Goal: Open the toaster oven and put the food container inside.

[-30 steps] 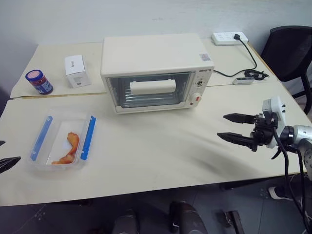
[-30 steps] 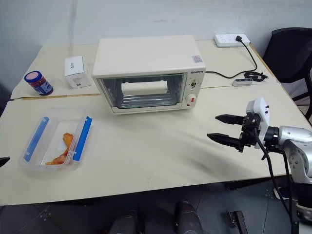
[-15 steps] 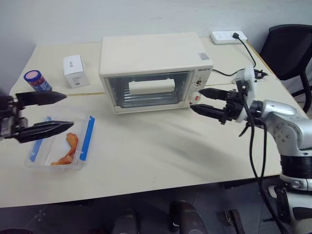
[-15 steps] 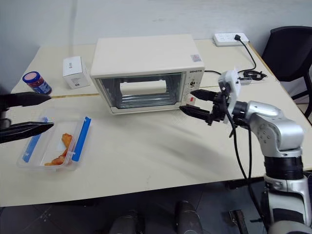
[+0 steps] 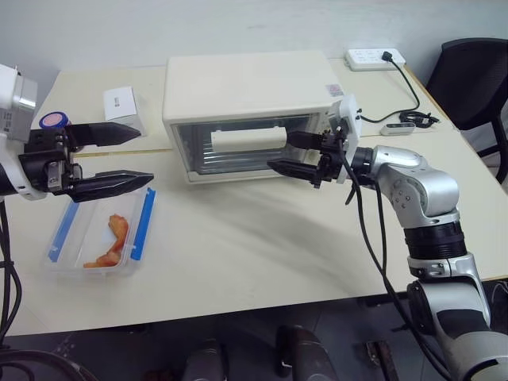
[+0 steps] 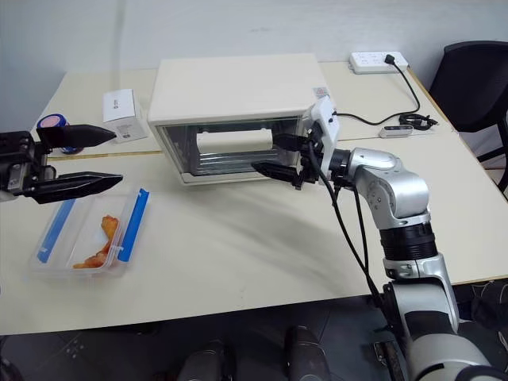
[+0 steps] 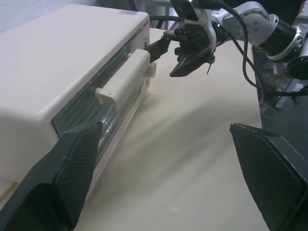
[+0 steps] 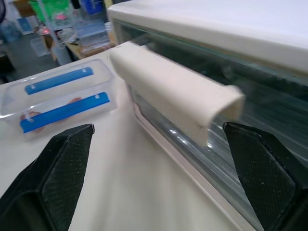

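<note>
- Shallow clear plastic food container (image 5: 101, 232) with two blue side clips, lower left of frame: likely light, slightly flexible, slippery; grasp the long rim.
- Left gripper (image 5: 131, 155) hovers above it, spread wide, empty.
- Right gripper (image 5: 292, 154), wide, empty, beside the white bar handle (image 5: 248, 140).
- Cream-white boxy toaster oven (image 5: 248, 111), upper centre: rigid, door closed; pull the handle.

Left gripper (image 5: 119, 155) at left edge of frame, mid-height, fingers level, pointing right, spread wide, empty. Right gripper (image 5: 287, 154) at frame centre, pointing left, fingers parted, nothing between. Right forearm bent in from right side.
</note>
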Robot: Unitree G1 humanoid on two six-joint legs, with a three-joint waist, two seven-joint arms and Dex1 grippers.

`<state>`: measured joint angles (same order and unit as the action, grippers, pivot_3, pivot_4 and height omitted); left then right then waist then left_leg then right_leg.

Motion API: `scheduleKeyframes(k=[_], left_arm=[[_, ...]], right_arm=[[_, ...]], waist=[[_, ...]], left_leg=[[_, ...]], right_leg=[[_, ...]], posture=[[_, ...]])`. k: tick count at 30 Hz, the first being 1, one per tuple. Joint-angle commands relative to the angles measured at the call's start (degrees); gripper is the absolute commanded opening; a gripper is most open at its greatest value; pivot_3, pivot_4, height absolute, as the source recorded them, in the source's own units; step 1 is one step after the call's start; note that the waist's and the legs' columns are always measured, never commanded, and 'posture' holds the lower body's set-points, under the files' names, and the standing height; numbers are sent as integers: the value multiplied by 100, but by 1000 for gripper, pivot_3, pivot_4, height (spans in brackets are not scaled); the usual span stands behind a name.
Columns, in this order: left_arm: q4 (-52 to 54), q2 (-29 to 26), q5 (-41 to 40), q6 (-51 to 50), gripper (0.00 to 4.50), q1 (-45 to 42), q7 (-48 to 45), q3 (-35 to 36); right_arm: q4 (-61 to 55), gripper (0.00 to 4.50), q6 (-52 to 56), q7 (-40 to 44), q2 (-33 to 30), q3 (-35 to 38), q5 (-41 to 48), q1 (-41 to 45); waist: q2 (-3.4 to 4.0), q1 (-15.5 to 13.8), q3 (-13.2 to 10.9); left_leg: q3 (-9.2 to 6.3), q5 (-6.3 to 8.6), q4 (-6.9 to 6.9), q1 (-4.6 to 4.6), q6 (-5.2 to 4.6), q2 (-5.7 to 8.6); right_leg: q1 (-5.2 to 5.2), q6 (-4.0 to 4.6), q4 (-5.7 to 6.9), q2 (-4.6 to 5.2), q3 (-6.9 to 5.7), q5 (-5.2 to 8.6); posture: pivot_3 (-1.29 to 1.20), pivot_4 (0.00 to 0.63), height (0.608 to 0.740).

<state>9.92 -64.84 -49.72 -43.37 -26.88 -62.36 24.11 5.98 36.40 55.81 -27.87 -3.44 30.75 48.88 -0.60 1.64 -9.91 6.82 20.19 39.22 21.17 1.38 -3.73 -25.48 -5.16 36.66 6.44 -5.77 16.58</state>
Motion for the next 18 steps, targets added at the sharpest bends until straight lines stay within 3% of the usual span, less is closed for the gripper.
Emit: scheduleKeyframes(k=[1, 5, 8, 13, 18], left_arm=[[-105, 112, 208, 215, 4500, -213, 174, -60], [-413, 420, 542, 392, 4500, -695, 503, -429], [-781, 745, 926, 588, 3920, -1260, 708, -855], [-1277, 1253, 1658, 1097, 2339, -1997, 619, -1658], [-1347, 1551, 2182, 1598, 673, -2182, 155, -2290]], right_arm=[[-745, 4474, 28, 234, -17, 70, 268, -195], [-1405, 4474, -19, 377, -87, 21, 346, -693], [-1690, 4500, -110, 369, -101, -15, 281, -1029], [-1871, 4500, -226, 171, -47, -106, 107, -1404], [-1842, 4500, -309, -117, 64, -96, -25, -1518]], waist=[[0, -8, 0], [-3, -15, -2], [-6, -17, -3], [-6, -9, -3], [-6, -1, -3]], left_leg=[[-2, 0, 0, 1, 0, 0], [-5, 0, 0, 6, 0, 2], [-5, 0, 4, 6, 0, 4], [-2, -2, 6, 4, 2, 4], [0, -2, 6, 3, 2, 4]], right_leg=[[0, 0, 0, 0, -2, 0], [0, -1, -4, -2, -4, -1], [0, -4, -2, -2, -4, -2], [0, -5, 1, -6, -4, -3], [0, -5, 0, -7, -3, -3]], posture=[[0, 150, 740], [0, 150, 740], [0, 150, 740], [0, 150, 740], [0, 150, 740]])
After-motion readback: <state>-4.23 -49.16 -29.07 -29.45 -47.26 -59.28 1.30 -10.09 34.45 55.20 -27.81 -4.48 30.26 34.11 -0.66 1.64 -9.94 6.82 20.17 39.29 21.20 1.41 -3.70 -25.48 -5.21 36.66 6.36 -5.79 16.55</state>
